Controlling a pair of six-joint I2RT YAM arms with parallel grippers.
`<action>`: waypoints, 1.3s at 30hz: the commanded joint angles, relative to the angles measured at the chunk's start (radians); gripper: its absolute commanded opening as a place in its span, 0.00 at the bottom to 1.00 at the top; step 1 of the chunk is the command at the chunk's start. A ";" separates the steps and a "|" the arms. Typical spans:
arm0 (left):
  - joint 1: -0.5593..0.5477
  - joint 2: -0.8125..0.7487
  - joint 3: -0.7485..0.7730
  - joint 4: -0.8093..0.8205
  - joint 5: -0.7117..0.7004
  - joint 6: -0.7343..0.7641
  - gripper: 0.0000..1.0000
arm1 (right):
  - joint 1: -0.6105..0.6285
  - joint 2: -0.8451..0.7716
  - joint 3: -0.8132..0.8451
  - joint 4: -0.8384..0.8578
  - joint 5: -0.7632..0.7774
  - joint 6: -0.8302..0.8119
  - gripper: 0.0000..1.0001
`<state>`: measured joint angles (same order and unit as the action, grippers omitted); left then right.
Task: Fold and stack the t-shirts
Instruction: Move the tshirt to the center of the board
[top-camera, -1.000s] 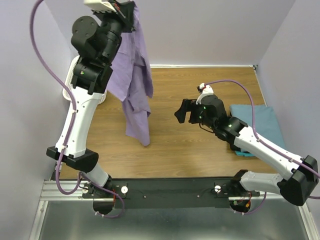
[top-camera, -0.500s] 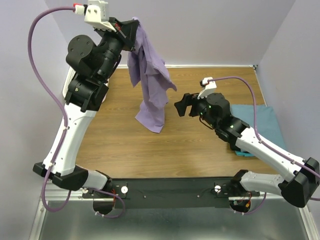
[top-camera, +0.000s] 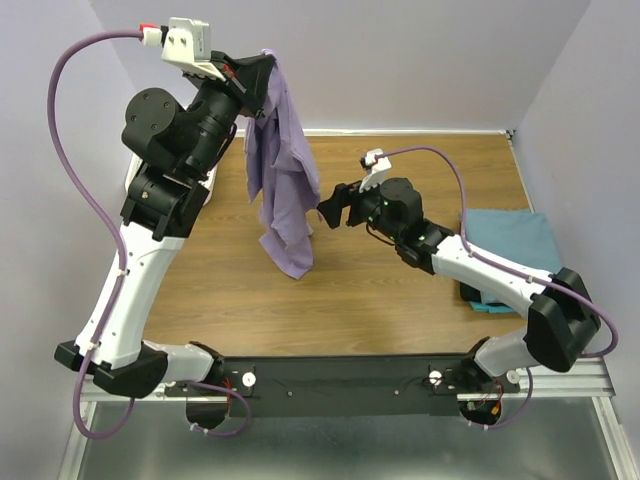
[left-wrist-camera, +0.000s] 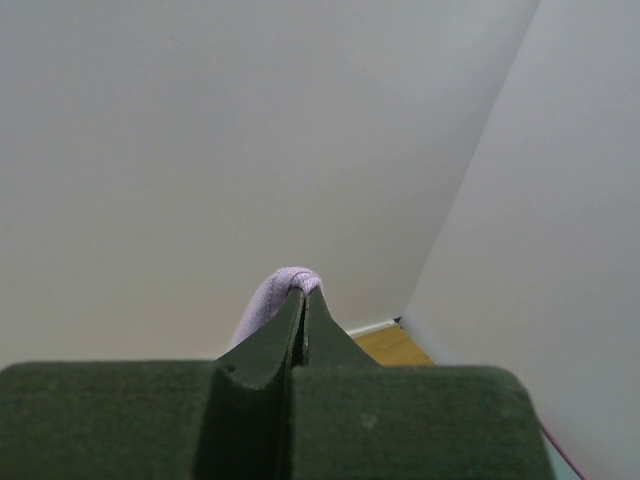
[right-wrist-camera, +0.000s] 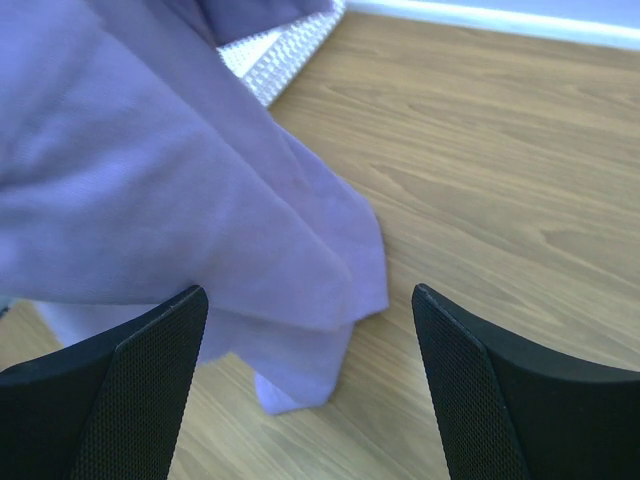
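The left claw (top-camera: 264, 62) is clenched tight on a fold of the purple shirt (top-camera: 283, 180). Its two dark fingers are pressed together, with a small hump of pale purple cloth pinched at their tips. We see this most plainly from the left wrist. There the left claw (left-wrist-camera: 305, 294) points at a bare pale wall (left-wrist-camera: 200, 150), and only that hump of the purple shirt (left-wrist-camera: 272, 300) peeps out beside the fingertips. This claw is raised high above the table (top-camera: 400, 300), and the shirt hangs down from it in a long, loosely bunched drape. We cannot tell whether the lower end touches the wood.

The right claw (top-camera: 328, 208) is released, its fingers spread wide with nothing gripped between them. It sits lower than the left claw, reaching toward the hanging cloth from the right, just beside the middle of the drape. From the right wrist, the right claw (right-wrist-camera: 308, 292) frames the cloth. The purple shirt (right-wrist-camera: 150, 170) fills the space ahead and to the left of the fingers. A rounded edge of it lies roughly in line with the gap, seen against the wood-grain table (right-wrist-camera: 500, 150). Farther ahead of this claw, beyond the cloth, a corner of a white mesh basket (right-wrist-camera: 275, 50) shows.

Behind the right claw, back along its arm toward the right side of the table, the teal shirt (top-camera: 510, 235) lies flat and folded on the wood. It is well apart from the purple one.
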<state>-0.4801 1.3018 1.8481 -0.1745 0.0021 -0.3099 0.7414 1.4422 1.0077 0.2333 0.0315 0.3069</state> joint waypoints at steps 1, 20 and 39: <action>-0.003 -0.044 -0.009 0.036 0.016 0.012 0.00 | 0.026 -0.028 0.008 0.106 -0.048 0.011 0.89; -0.003 -0.052 -0.012 0.047 0.041 -0.003 0.00 | 0.059 0.012 -0.012 0.178 -0.018 -0.046 0.78; 0.136 -0.134 -0.171 0.144 -0.205 0.003 0.00 | 0.104 0.058 0.210 0.049 -0.002 -0.077 0.00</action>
<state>-0.4107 1.2007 1.6978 -0.1444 -0.1184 -0.3069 0.8036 1.5295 1.1446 0.3492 0.0399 0.2455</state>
